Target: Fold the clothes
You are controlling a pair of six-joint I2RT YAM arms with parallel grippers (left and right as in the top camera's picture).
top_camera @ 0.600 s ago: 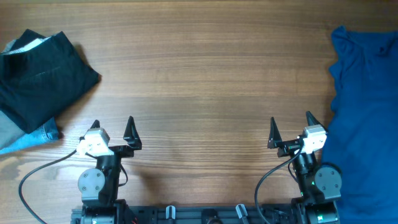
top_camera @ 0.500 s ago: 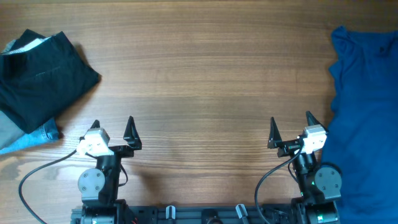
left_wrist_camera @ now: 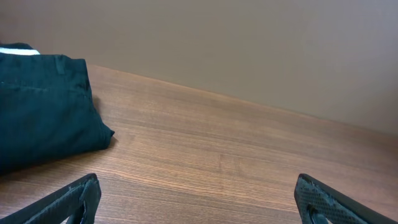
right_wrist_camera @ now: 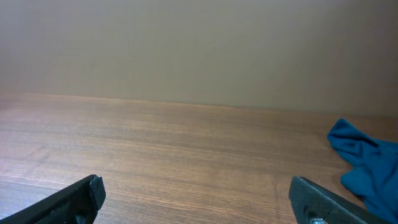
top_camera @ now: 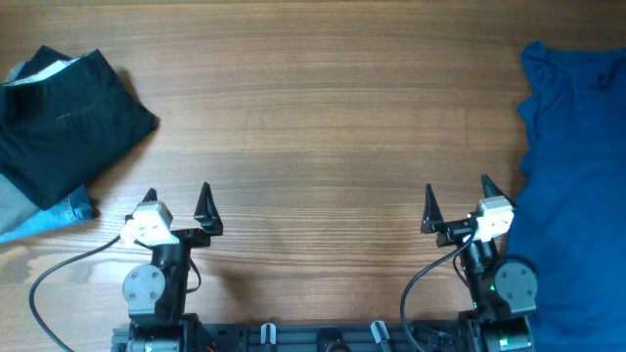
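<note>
A large royal-blue shirt (top_camera: 577, 176) lies crumpled along the table's right edge; a corner of the blue shirt (right_wrist_camera: 364, 158) shows at the right of the right wrist view. A folded black garment (top_camera: 64, 122) rests at the far left, and the same black garment (left_wrist_camera: 43, 109) fills the left of the left wrist view. My left gripper (top_camera: 177, 203) stands open near the front edge, nothing between its fingers. My right gripper (top_camera: 458, 199) is also open and empty, just left of the blue shirt's edge.
A light-blue and grey piece of fabric (top_camera: 39, 220) pokes out from under the black garment at the left edge. Bare wooden table (top_camera: 323, 137) spreads between the two garments. A plain wall (right_wrist_camera: 199, 43) rises behind the table's far edge.
</note>
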